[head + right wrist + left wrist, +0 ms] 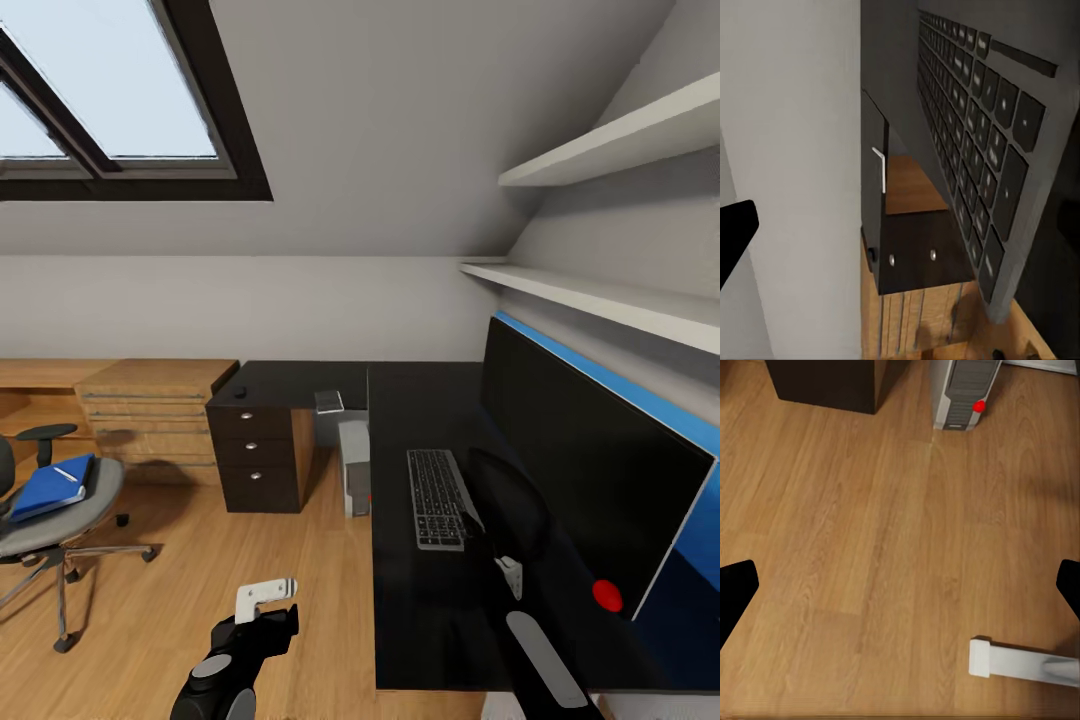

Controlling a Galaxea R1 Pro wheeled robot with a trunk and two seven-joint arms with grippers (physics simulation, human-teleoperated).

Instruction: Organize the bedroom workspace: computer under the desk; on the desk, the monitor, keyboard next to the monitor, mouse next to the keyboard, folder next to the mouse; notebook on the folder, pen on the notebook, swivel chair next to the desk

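Head view: keyboard [437,497] lies on tabletop [420,620] beside monitor [590,470], long axis running away from robot; right tool [510,577] nearer, just beside it, state unclear; left tool [268,592] open over floor [280,560].

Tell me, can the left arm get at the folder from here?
Probably not. The folder lies on the chair well off to the side, while the left gripper hangs over bare floor beside the desk.
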